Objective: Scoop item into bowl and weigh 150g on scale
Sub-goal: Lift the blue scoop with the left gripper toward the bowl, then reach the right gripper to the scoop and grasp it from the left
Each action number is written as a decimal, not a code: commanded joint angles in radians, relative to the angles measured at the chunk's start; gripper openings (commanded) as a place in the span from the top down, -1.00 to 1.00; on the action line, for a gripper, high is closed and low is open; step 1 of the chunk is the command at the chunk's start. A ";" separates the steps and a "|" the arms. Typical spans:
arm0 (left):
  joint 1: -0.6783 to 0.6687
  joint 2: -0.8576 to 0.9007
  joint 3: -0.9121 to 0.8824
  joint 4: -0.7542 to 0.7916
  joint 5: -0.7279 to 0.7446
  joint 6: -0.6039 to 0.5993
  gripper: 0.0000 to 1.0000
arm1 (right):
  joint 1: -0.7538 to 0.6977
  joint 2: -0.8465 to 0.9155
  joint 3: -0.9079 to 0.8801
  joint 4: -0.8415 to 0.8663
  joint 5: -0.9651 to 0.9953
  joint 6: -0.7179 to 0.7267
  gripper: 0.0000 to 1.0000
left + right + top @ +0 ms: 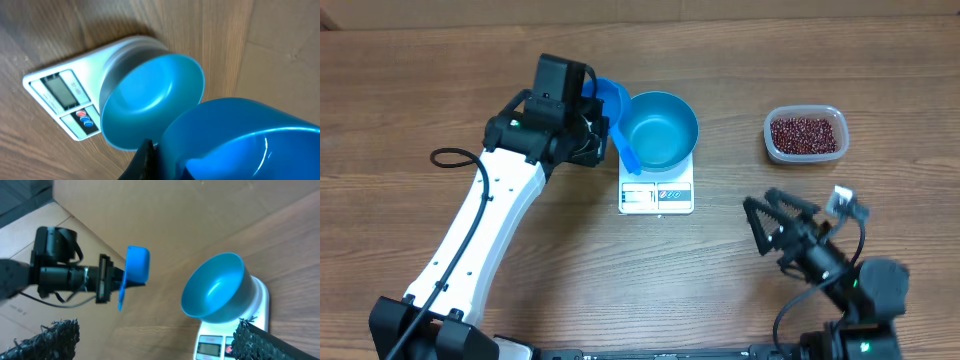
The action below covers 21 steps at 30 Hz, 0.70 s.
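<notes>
The blue bowl (662, 130) stands on the white scale (657, 197), and its inside shows only smooth blue. My left gripper (596, 122) hovers just left of the bowl, shut on a small blue scoop (612, 100) whose handle reaches toward the bowl's left rim. In the left wrist view the scoop (240, 140) fills the lower right, with the bowl (150, 100) and the scale (60, 95) beyond it. No beans show in the scoop. The red-brown beans (805, 132) lie in a clear tub at the right. My right gripper (775, 222) stands open near the front right, holding nothing.
The clear plastic tub (770, 145) sits on the wooden table to the right of the scale. A black cable (450, 157) loops beside the left arm. From the right wrist view, the scoop (136, 266) hangs left of the bowl (215, 287).
</notes>
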 commanded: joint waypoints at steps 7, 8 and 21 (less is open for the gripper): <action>-0.095 -0.010 0.012 0.000 0.003 -0.347 0.91 | 0.034 0.581 0.365 0.002 -0.310 0.006 -1.00; -0.101 -0.010 0.012 0.001 0.001 -0.361 0.91 | 0.049 0.641 0.393 0.024 -0.335 0.016 -1.00; -0.106 -0.010 0.012 0.004 -0.006 -0.359 0.91 | 0.177 0.948 0.419 0.430 -0.320 0.281 -0.85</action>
